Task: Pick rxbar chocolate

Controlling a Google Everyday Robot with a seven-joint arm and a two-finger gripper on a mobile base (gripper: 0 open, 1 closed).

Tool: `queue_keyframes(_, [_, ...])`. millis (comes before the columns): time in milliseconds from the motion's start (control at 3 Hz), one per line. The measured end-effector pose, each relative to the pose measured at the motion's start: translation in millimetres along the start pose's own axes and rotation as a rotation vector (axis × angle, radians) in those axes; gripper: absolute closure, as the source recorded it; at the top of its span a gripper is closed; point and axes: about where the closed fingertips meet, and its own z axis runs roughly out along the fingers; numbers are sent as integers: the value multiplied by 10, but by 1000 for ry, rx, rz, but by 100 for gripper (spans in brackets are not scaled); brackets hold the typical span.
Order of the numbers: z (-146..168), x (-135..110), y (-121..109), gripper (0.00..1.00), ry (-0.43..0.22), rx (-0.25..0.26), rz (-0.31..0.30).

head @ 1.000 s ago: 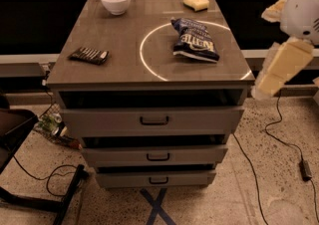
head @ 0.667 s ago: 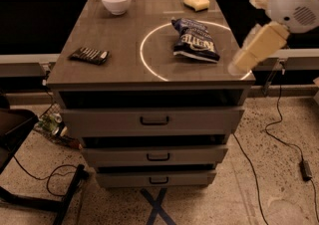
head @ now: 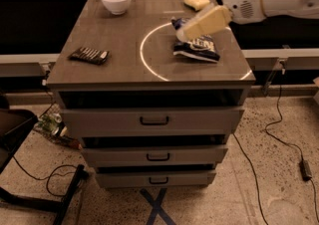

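Observation:
The rxbar chocolate point(head: 89, 55) is a small flat black wrapper with thin white stripes. It lies near the left front edge of the grey cabinet top point(head: 119, 35). My gripper point(head: 203, 23) is a cream-coloured piece on the white arm that comes in from the upper right. It hangs over the dark blue chip bag point(head: 197, 49), far to the right of the bar. It holds nothing that I can see.
A white bowl point(head: 116, 0) stands at the back left of the top. A yellow sponge point(head: 196, 1) lies at the back right. A bright ring of light point(head: 149, 50) marks the top. Three drawers sit below. Cables and a black stand lie on the floor.
The arm has swung left from beside the cabinet's right edge to over the top. The gripper now hangs above the chip bag. The objects have not moved.

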Motion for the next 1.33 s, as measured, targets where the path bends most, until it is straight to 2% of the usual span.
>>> queue_keyframes(667, [217,-143,34,0,-56,-8,9])
queue_keyframes(1000, [628,-198,28,0,-60,-26,-1])
queue_keyframes(1333, [1150,-264,19,0,-53,-65,-7])
